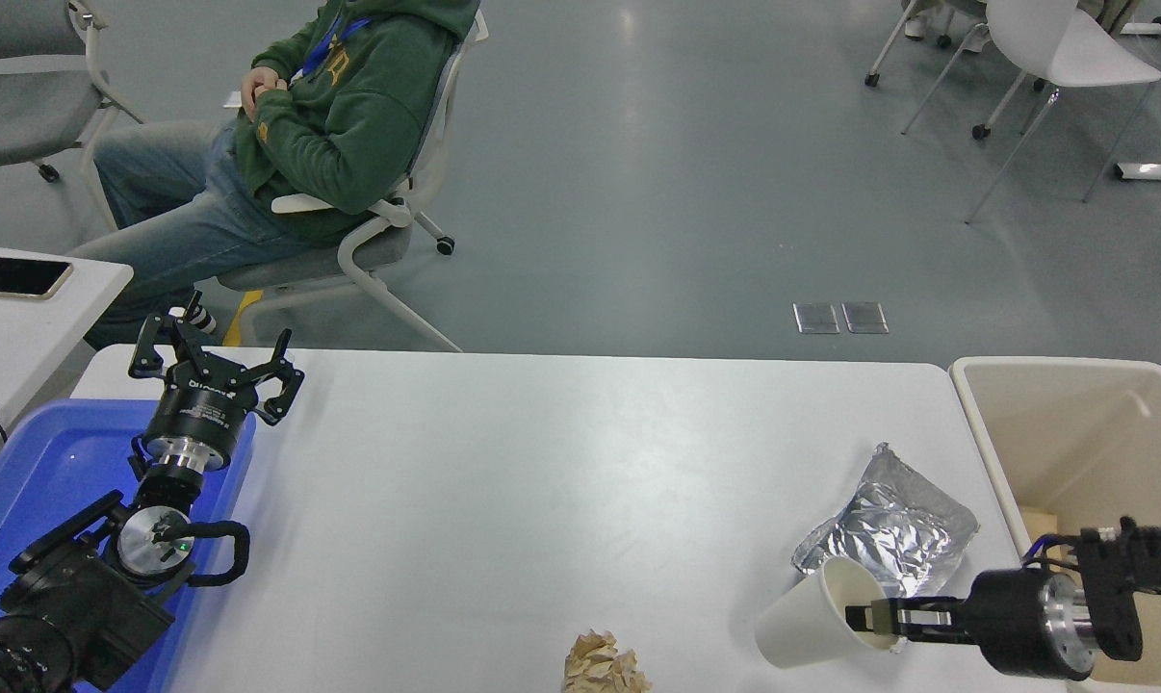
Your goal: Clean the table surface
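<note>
The white table surface (542, 481) fills the lower picture. My right gripper (864, 616) comes in from the right and is shut on the rim of a white paper cup (812, 616), held tilted just above the table, one finger inside its mouth. Behind the cup lies a crumpled foil bag (898, 529). A wad of tan paper (605, 664) sits at the front edge. My left gripper (215, 371) stays parked at the lower left, open and empty, over the corner of a blue tray (32, 472).
A beige bin (1071, 423) stands off the table's right end with some tan paper inside. A person in a green hoodie sits on a chair (369, 245) beyond the far left edge. A smaller white table with a phone (17, 279) is at the left.
</note>
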Robot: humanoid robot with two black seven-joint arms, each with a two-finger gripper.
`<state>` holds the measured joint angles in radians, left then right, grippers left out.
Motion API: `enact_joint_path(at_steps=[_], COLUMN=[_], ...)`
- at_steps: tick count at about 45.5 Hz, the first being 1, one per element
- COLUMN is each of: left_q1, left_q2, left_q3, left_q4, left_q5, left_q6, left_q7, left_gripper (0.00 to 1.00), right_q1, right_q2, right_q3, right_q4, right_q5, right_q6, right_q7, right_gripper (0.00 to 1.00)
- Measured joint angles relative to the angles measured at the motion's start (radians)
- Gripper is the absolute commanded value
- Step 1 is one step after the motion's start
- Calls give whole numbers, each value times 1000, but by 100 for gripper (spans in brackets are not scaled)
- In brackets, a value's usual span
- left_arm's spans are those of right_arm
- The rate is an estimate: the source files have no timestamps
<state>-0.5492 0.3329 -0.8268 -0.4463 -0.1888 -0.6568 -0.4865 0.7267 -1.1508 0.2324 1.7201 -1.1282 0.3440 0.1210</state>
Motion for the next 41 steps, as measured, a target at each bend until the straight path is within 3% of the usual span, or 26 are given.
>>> enact_joint_path(at_steps=[20, 41], left_q1=[0, 0], left_q2=[0, 0], left_q3=[0, 0], left_q4=[0, 0], left_q5=[0, 0], left_q6=[0, 0], left_q7=[0, 0], left_gripper=[100, 100], right_q1=[181, 292], right_q2=[-152, -218], right_q3=[128, 140], right_q4=[2, 0], right_q5=[126, 165], right_q6=[220, 313], right_q7=[-2, -4], right_gripper=[0, 0])
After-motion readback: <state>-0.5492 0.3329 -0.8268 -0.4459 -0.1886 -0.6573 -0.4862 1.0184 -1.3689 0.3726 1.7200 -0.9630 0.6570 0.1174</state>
